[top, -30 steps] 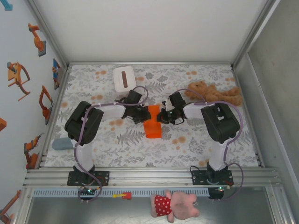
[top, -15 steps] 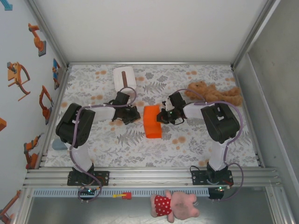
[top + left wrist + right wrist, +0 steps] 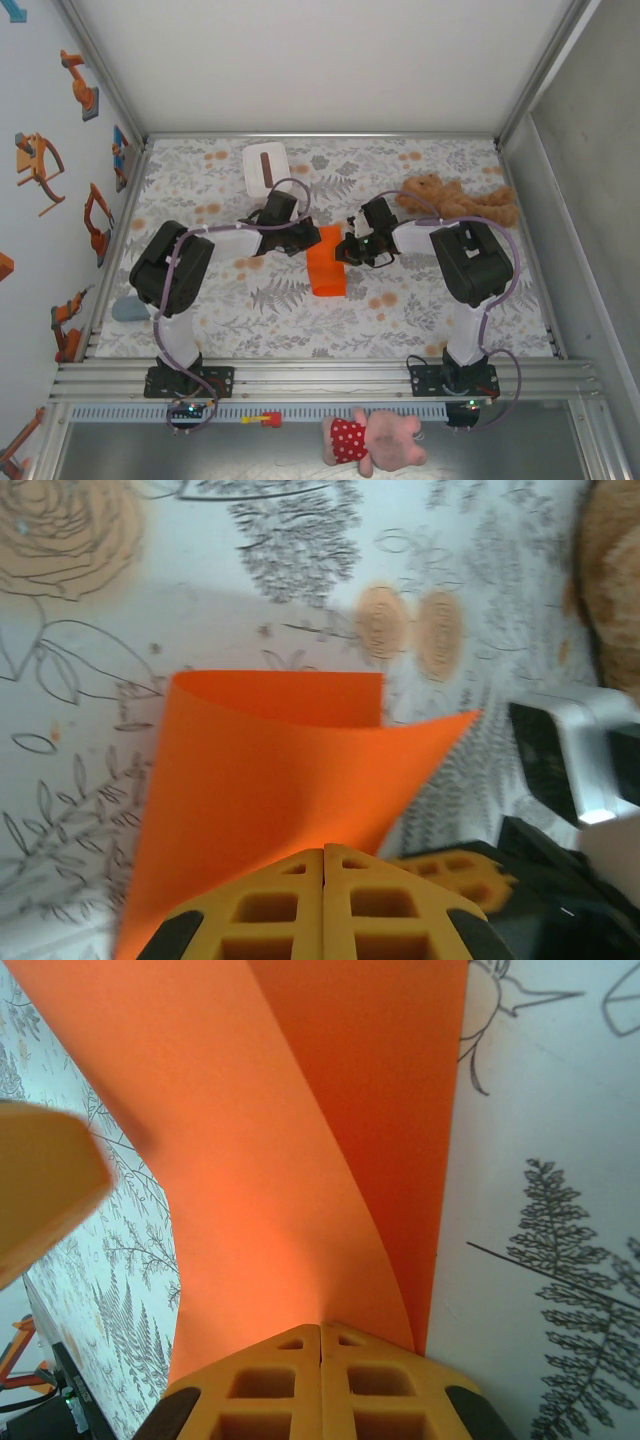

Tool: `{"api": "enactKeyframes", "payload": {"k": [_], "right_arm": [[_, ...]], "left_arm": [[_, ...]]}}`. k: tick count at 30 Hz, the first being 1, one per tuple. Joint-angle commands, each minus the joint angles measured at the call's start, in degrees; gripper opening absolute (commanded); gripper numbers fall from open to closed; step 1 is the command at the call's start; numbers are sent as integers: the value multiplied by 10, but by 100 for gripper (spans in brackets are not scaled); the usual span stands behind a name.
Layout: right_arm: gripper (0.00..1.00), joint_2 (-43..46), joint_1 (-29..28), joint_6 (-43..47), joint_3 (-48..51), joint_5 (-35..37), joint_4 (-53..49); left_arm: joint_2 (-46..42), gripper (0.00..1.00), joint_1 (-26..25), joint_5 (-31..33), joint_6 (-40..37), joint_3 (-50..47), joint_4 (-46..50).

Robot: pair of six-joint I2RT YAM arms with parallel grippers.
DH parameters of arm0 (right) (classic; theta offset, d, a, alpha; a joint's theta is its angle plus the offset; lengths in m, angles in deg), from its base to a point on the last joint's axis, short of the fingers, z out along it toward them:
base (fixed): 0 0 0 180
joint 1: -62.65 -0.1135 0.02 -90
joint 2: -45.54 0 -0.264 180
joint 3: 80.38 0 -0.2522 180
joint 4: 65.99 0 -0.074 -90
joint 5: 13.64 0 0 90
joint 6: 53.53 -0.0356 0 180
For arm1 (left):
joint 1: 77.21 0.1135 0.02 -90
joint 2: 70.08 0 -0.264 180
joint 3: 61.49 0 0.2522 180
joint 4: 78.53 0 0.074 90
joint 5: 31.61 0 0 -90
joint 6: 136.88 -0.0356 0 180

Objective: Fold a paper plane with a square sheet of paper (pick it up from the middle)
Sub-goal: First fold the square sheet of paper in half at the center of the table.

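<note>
At table (image 3: 300, 320) centre, orange paper (image 3: 326, 270) — half-folded, flap curling up, right gripper (image 3: 346, 250) pinching its right edge, left gripper (image 3: 304, 241) pressed together, tips at its left edge.

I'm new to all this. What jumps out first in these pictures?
A bright orange sheet of paper, half curled over, sits in the middle of the scene. The right hand is pinched shut on its edge, and the left hand, also shut, meets it from the other side. A tan plush toy lies at the far right and a white tissue box at the back, just left of centre.
</note>
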Motion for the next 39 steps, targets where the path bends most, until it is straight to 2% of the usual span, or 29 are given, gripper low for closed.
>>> {"api": "enactKeyframes", "payload": {"k": [1,9,13,17,21,26,31,39], "right_arm": [[0,-94,2,2,54,181,-95],[0,-95,2,3,57,184,-97],[0,-92,1,3,58,185,-97],[0,-91,2,3,59,185,-97],[0,-90,2,4,60,186,-96],[0,-94,2,2,61,184,-93],[0,-94,2,3,63,184,-92],[0,-86,2,4,72,189,-92]], "left_arm": [[24,0,5,-6,16,13,-9],[31,0,54,28,2,-50,-13],[7,0,73,43,-11,-71,-7],[-50,0,70,44,-25,-72,-3],[-87,0,46,34,-24,-65,-30],[-31,0,20,22,-15,-23,-34],[34,0,25,8,-5,14,-46],[71,0,53,46,-32,22,-30]]}}
